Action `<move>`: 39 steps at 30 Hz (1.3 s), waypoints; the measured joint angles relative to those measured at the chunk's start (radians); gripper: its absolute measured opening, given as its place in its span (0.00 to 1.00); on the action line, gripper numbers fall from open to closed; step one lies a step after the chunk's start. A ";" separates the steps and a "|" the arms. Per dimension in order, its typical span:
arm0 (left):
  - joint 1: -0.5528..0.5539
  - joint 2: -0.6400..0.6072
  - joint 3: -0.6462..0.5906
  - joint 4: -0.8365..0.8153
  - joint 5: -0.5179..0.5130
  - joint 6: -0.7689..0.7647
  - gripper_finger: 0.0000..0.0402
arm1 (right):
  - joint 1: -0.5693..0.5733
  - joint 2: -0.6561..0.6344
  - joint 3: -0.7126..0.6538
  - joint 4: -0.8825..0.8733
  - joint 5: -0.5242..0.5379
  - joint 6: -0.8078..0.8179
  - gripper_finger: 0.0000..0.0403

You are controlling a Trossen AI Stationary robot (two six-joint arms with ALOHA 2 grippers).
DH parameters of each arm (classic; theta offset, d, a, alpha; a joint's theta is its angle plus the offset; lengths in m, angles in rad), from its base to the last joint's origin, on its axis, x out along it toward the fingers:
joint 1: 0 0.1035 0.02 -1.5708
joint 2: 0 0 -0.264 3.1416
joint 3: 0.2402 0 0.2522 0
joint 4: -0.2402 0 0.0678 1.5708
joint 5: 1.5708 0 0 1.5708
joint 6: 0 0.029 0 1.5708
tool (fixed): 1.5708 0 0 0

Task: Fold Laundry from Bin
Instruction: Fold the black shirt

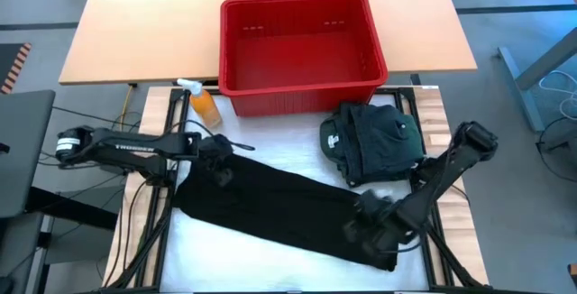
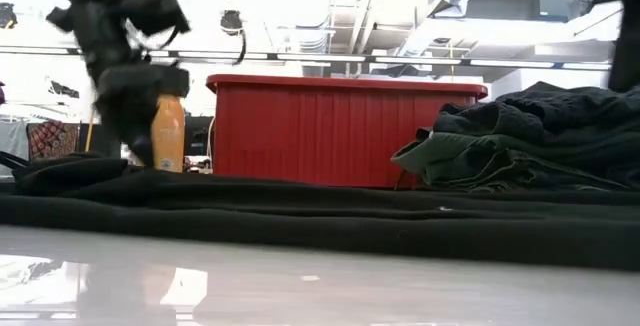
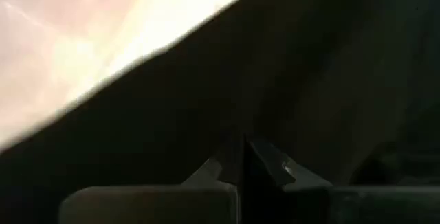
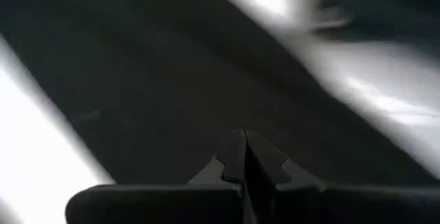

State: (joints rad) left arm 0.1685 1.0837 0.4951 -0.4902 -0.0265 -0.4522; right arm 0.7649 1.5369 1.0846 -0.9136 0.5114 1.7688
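One bin (image 1: 302, 55) | one bottle (image 1: 202, 103) | two hands: left (image 1: 219, 152), right (image 1: 359, 226), both shut and empty above black garment (image 1: 279, 208).

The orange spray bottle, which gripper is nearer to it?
Left. The left gripper is just in front of the orange spray bottle, above the black garment; the right gripper is far across it.

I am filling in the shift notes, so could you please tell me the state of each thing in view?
Bin: upright, no laundry showing inside.
Black garment: spread flat in a long band across the table.
Dark green pile: folded in a stack beside the bin.
Spray bottle: standing upright by the bin's corner.
Left gripper: shut and empty above the black garment's end.
Right gripper: shut and empty above the black garment's other end.
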 joint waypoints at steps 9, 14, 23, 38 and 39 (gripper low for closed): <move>0.017 -0.007 -0.182 0.136 0.020 -0.111 0.00 | -0.177 0.256 -0.003 0.528 -0.010 -0.412 0.06; 0.017 -0.008 -0.190 0.138 0.019 -0.118 0.00 | -0.218 0.346 -0.004 0.623 -0.158 -0.468 0.06; 0.015 -0.006 -0.192 0.135 -0.006 -0.138 0.00 | -0.146 0.314 -0.004 0.590 -0.297 -0.487 0.06; 0.017 -0.002 -0.070 0.151 0.037 -0.045 0.00 | -0.038 -0.035 -0.004 0.117 -0.314 0.026 0.18; 0.017 -0.003 -0.055 0.156 0.037 -0.035 0.00 | -0.011 -0.050 -0.006 0.090 -0.314 0.089 0.21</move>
State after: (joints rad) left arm 0.1852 1.0805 0.4404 -0.3344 0.0108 -0.4875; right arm 0.7542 1.4868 1.0789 -0.8235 0.1970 1.8580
